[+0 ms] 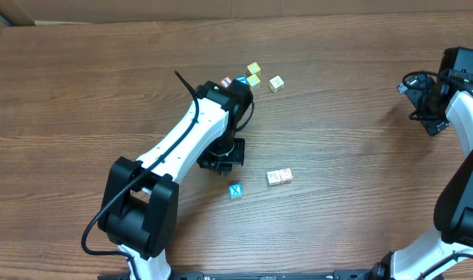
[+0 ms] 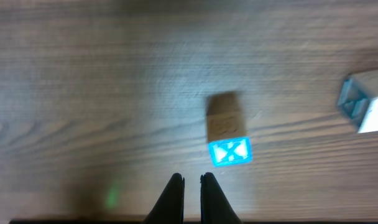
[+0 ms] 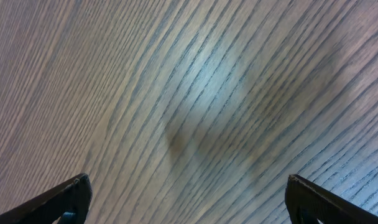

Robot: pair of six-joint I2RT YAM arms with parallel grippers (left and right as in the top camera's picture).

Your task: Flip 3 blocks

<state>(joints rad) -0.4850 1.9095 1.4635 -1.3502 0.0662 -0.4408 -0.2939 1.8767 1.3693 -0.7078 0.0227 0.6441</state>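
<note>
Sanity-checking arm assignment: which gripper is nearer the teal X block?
Left. The left gripper, shut, sits just short of the teal X block, not touching it. The right gripper, open, hangs far off at the right side of the table.

Teal X block lies near pale block; other pale block farther.

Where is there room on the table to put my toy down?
Bare wood lies between the pale blocks and the right arm, and left of the left arm. It's crowded at the block cluster.
</note>
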